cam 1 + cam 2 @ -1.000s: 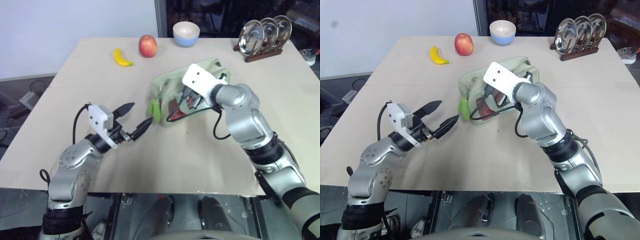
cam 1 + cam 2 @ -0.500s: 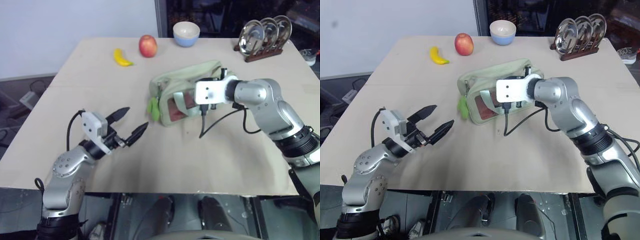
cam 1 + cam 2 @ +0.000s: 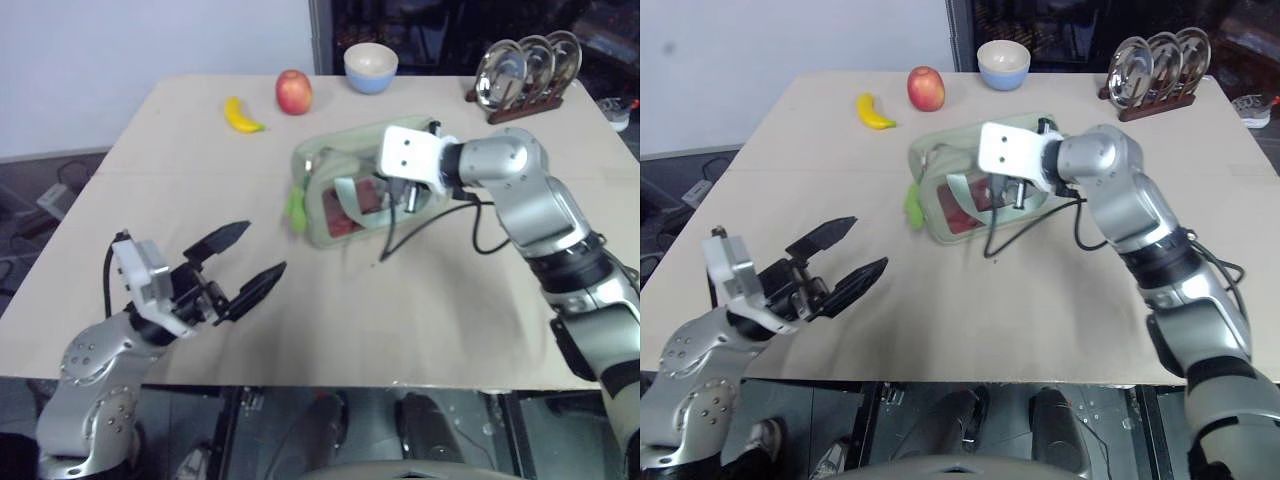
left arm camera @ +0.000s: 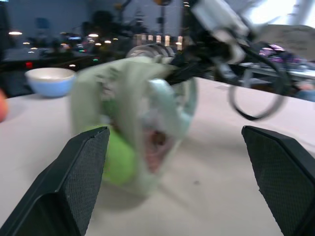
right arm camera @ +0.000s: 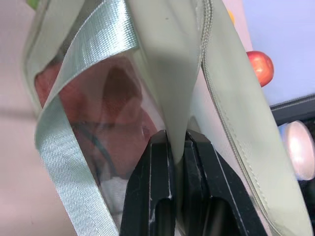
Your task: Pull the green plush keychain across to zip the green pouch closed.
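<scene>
Our right gripper (image 5: 177, 147) has its fingers (image 5: 155, 187) pinched tight on a flap of the green pouch (image 3: 350, 185). The pouch sits near the middle of the surface (image 3: 400, 300), a bit toward the far edge, and it looks tipped up where we hold it. Through its clear window we see something red inside. The green plush keychain (image 3: 296, 208) hangs at the end of the pouch that faces our left side.

Our left gripper (image 3: 240, 268) is near the close edge of the surface, on the left, well apart from the pouch. Its fingers (image 3: 220, 240) are spread wide and hold nothing.

By the far edge we see a banana (image 3: 242, 115), an apple (image 3: 294, 91) and a bowl (image 3: 371, 67). A rack of plates (image 3: 525, 75) stands near the far right corner.
</scene>
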{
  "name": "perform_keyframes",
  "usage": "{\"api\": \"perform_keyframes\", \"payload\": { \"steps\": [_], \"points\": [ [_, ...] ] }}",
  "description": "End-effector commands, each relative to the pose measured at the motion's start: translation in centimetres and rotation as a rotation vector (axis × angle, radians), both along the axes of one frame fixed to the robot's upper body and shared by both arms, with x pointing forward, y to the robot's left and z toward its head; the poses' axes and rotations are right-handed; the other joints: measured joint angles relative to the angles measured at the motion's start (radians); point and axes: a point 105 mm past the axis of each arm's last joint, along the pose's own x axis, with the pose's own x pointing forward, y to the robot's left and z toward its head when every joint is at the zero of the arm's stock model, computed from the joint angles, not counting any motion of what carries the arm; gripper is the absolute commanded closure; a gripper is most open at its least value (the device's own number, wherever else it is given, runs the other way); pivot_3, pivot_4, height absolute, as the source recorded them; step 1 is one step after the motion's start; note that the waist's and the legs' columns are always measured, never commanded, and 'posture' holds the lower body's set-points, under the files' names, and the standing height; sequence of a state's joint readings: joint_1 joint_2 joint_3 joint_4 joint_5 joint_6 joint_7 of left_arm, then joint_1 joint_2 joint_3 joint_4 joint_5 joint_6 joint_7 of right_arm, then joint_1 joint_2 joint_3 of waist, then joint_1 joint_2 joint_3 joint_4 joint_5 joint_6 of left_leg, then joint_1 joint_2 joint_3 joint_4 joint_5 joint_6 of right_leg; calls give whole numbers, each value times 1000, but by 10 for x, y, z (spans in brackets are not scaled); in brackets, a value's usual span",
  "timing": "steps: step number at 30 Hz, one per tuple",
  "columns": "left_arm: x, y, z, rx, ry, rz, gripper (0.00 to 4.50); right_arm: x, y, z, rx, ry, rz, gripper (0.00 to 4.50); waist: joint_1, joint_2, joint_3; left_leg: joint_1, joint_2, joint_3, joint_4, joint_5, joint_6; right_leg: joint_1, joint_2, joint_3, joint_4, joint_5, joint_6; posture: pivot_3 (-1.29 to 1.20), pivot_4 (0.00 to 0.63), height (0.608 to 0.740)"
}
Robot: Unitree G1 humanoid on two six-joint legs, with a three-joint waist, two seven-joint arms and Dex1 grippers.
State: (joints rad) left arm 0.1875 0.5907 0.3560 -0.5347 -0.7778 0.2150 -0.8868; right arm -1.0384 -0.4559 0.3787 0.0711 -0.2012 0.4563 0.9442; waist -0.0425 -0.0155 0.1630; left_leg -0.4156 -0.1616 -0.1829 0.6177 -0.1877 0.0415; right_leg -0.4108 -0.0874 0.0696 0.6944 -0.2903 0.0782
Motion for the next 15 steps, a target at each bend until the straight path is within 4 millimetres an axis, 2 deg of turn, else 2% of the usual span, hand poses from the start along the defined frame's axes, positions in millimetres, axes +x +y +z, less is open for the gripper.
{"api": "perform_keyframes", "payload": {
  "steps": [1, 3, 5, 8, 11, 15],
  "points": [
    [-11, -6, 13, 5, -37, -52, 0, 4, 7, 29, 90, -76, -35, 4446, 3, 0, 0, 0, 0, 0, 0, 0, 0, 0, 0, 0, 0, 0, 0, 0, 150, 740],
    [-12, -8, 14, 12, -38, -67, 0, 6, 11, 43, 134, -107, -52, 4446, 4, 0, 0, 0, 0, 0, 0, 0, 0, 0, 0, 0, 0, 0, 0, 0, 150, 740],
    [-5, -7, 14, 27, -48, -55, 0, 4, 14, 48, 151, -132, -58, 4446, 4, 0, 0, 0, 0, 0, 0, 0, 0, -1, 0, 0, 0, 0, 0, 0, 150, 740],
    [7, 4, 16, 27, -61, 21, 0, -5, 29, 30, 152, -92, -37, 4446, 5, 0, 0, 0, 0, 0, 0, 0, -1, -1, 0, 0, -1, 0, 0, 0, 150, 740],
    [20, 23, 14, 1, -39, 142, 0, -9, 41, 11, 143, -69, -30, 4446, -2, 0, 0, 0, 1, 0, -1, 0, -1, -1, 1, 0, 0, 0, 0, 0, 150, 740],
    [39, 46, 9, 50, -25, 320, 0, -12, 44, 9, 169, -50, -33, 4446, 2, 0, 0, 0, 1, 1, -1, 0, -2, -2, 1, 1, 0, 0, 0, 0, 150, 740]
  ]
}}
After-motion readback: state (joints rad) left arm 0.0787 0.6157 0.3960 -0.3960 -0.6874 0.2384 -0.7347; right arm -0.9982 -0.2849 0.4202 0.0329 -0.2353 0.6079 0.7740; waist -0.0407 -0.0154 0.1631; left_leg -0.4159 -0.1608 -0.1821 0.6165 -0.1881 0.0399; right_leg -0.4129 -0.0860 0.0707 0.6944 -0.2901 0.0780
